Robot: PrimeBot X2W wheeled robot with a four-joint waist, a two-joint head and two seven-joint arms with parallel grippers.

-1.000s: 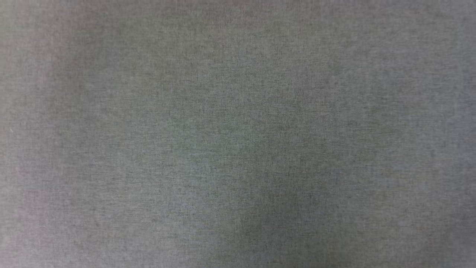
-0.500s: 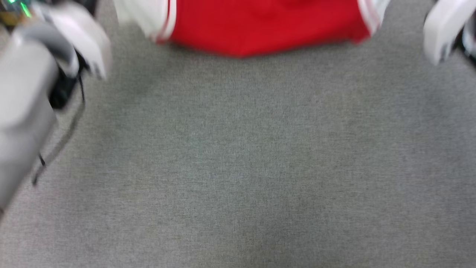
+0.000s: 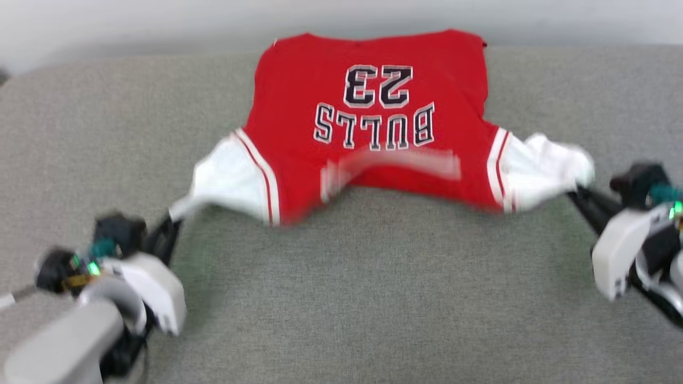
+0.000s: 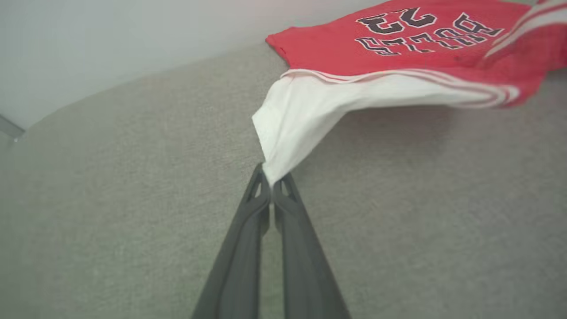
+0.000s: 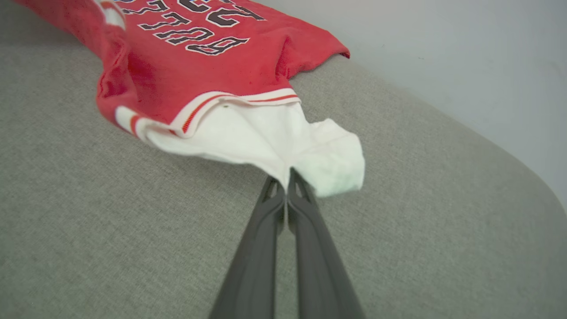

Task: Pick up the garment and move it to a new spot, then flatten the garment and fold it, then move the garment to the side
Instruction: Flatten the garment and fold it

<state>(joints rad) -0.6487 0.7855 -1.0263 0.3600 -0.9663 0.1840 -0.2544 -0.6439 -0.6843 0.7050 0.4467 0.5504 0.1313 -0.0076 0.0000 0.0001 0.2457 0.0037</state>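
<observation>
Garment (image 3: 299, 106) spreads ahead of our two hands over the grey bench (image 3: 373, 298), lettering up, its near edge lifted. Our left hand (image 4: 271, 181) is pinched closed on the tip of a white sleeve (image 4: 301, 110); our right hand (image 5: 287, 177), likewise closed tight, grips the other sleeve (image 5: 266, 137) just ahead.

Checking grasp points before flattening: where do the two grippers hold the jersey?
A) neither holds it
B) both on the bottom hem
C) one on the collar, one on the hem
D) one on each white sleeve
D: in the wrist views, the left gripper and the right gripper each have their jaws shut on a white sleeve tip of the garment.
</observation>
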